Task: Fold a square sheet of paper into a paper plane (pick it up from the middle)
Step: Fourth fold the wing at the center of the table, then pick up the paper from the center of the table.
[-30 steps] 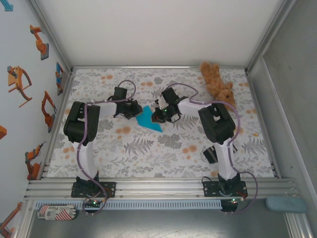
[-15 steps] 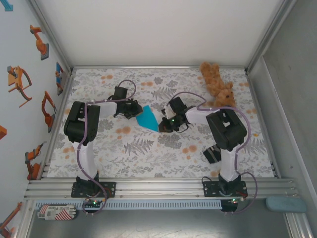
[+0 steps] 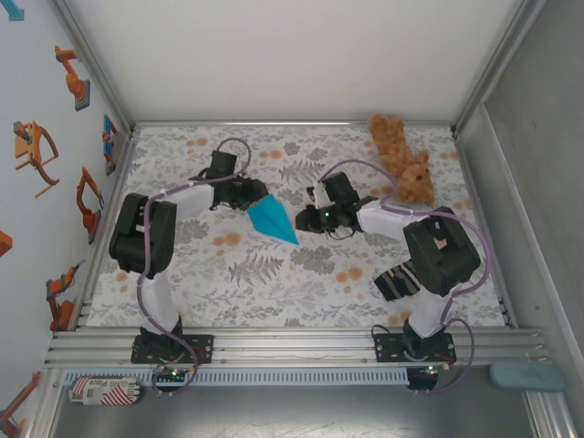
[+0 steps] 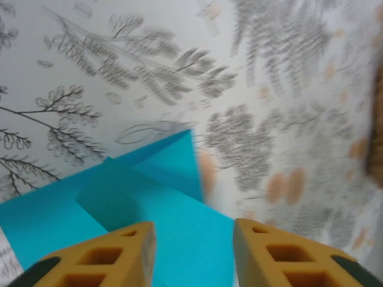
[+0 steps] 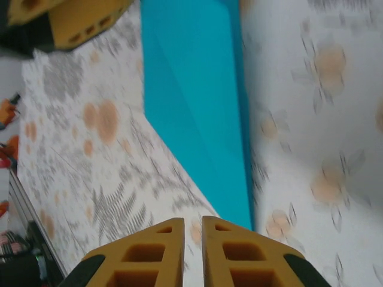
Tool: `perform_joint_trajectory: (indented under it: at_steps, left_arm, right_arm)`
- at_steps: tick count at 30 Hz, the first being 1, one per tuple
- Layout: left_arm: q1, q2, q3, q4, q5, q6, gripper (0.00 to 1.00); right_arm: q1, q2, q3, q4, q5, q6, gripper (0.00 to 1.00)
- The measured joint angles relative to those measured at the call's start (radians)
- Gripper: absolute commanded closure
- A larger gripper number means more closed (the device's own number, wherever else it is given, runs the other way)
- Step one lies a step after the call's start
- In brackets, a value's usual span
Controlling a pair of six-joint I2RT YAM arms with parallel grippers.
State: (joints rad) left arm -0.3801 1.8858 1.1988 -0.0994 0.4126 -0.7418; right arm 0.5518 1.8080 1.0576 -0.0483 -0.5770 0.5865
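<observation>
Both arms have eased off the paper plane [image 3: 272, 219] since a second ago: from the top view, the right gripper [image 3: 304, 220] has backed off it and now sits just beside its nose, and the left gripper [image 3: 258, 194] rests at its blunt far-left end. It lies flat mid-table [image 3: 274, 292], so I judge a fold has just been pressed and released. Its long axis runs diagonally, nose pointing near-right toward the right arm's side. On the left wrist camera, the left gripper [image 4: 191, 226] has its jaws parted, holding nothing; the paper plane [image 4: 179, 173] lies flat under them, its layered creases showing. On the right wrist camera, the right gripper [image 5: 192, 221] is all but closed on nothing, only a slit between the jaws, and the paper plane [image 5: 191, 101] is a long strip tapering to a point just right of the fingertips. I'd say the dart is nearly finished.
</observation>
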Motion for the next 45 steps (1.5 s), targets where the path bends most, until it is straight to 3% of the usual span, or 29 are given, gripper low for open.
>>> perform_joint_trajectory:
  at_steps: [1,5,13,27,35,45]
  left_arm:
    - [0.001,-0.041,-0.009,0.005,-0.012,-0.009,0.47]
    - [0.013,-0.192,-0.075,0.033,-0.061,-0.037,0.38]
    - [0.029,-0.3,-0.238,0.039,-0.134,-0.094,0.33]
    - [0.029,-0.3,-0.274,0.07,-0.122,-0.14,0.33]
    - [0.029,-0.34,-0.293,0.122,-0.071,-0.167,0.32]
    - [-0.028,-0.428,-0.32,0.382,0.047,-0.253,0.24]
  right_arm:
    - [0.0,0.025,0.038,0.011,0.003,0.006,0.72]
    - [0.0,0.131,0.158,0.028,0.003,0.019,0.65]
    - [-0.001,0.296,0.287,-0.013,-0.014,0.004,0.67]
    - [-0.001,0.323,0.319,-0.006,-0.087,-0.036,1.0]
    - [-0.013,0.201,0.223,0.099,-0.093,0.013,1.0]
    - [-0.097,-0.039,0.14,0.378,-0.117,0.226,1.0]
